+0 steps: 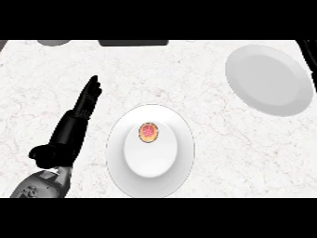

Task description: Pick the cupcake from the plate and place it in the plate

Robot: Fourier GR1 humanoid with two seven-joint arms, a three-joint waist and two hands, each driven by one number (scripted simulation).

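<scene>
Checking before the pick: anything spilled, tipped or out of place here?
Nothing stands out. The cupcake sits top-up near the middle of the near plate, nothing spilled. The other plate lies flat far right. The left robot hand is open beside the near plate, not touching it.

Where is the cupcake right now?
In the head view, the cupcake sits on the near white plate at centre, right of the left hand.

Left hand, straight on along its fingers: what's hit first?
Bare counter ahead; the left hand misses the plate with the cupcake. First in line is probably the dark object at the far edge, though depth is unclear.
</scene>
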